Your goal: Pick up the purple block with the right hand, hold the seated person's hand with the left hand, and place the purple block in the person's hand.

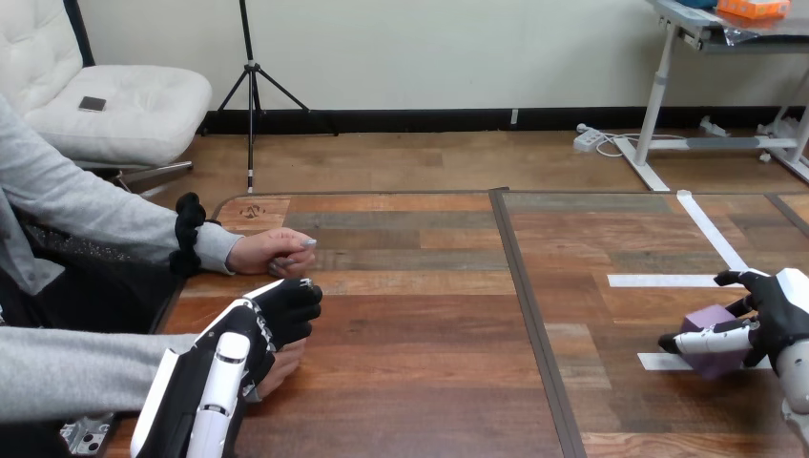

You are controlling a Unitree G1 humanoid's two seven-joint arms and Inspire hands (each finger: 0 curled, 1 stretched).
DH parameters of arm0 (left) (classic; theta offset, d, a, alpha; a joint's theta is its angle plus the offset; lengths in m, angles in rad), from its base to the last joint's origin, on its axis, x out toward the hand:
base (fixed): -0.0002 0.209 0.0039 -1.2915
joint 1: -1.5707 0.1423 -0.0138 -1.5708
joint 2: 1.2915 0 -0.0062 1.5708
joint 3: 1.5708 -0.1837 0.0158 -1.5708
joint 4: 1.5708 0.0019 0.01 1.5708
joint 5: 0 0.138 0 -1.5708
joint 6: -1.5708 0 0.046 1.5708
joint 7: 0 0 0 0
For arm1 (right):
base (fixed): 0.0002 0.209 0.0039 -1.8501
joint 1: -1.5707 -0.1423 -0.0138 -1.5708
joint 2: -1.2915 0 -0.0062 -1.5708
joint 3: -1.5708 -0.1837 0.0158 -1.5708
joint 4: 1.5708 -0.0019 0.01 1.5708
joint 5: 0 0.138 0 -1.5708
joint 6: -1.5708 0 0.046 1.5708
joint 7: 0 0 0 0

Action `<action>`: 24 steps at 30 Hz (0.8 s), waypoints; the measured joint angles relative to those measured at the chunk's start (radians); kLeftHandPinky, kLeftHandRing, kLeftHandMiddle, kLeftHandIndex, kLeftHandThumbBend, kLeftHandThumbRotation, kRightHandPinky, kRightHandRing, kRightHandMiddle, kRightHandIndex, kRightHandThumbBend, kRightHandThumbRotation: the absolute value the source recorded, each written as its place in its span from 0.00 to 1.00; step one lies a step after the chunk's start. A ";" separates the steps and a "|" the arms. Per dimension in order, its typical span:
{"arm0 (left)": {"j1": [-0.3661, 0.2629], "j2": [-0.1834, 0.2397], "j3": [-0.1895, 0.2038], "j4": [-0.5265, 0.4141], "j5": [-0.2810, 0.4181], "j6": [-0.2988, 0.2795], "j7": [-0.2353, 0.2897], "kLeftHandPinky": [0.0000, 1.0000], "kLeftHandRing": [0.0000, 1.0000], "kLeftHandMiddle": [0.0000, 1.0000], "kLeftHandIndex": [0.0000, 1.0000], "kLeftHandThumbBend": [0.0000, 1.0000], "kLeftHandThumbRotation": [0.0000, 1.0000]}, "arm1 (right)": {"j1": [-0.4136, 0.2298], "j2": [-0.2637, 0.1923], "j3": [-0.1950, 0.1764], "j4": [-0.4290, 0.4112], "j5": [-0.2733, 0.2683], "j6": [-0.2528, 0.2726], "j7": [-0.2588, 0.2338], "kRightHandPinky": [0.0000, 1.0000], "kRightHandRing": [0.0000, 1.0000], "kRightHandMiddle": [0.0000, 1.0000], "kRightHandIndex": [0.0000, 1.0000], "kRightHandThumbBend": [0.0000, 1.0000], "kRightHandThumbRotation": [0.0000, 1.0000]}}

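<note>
The purple block [714, 351] is at the table's right side, over a strip of white tape. My right hand [777, 315] is shut on it, with the thumb across its front and the fingers behind it. I cannot tell whether the block rests on the table or hangs just above it. My left hand [272, 320] lies over the person's hand at the lower left [282, 369], which shows just beneath my palm. I cannot tell whether my hand grips it. The person's other hand [272, 253] rests loosely closed on the table, a little beyond my left hand.
White tape strips [658, 281] mark the table's right half. A dark seam [529, 315] runs down the middle of the wooden table. The person's grey sleeves come in from the left edge.
</note>
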 measured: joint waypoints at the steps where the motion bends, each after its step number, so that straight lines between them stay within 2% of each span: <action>1: -0.001 0.000 0.000 0.000 -0.001 0.000 -0.001 0.80 0.79 0.77 0.72 0.35 1.00 | 0.000 0.001 0.002 0.000 -0.001 -0.002 -0.004 0.35 0.51 0.60 0.74 1.00 0.05; 4: -0.003 0.000 0.002 0.000 -0.003 0.000 -0.003 0.79 0.78 0.77 0.72 0.38 1.00 | 0.001 0.002 0.006 0.000 -0.001 -0.010 -0.011 0.46 0.58 0.64 0.70 1.00 0.02; 10: -0.011 0.001 0.005 0.002 -0.015 -0.001 -0.010 0.78 0.78 0.77 0.72 0.41 0.99 | 0.006 0.002 0.005 0.001 0.004 -0.036 -0.006 0.53 0.59 0.64 0.66 1.00 0.00; 24: -0.030 -0.001 0.017 0.013 -0.052 -0.011 -0.044 0.79 0.79 0.79 0.73 0.44 0.97 | 0.022 0.002 0.006 0.001 0.001 -0.069 -0.019 0.47 0.51 0.53 0.51 0.94 0.00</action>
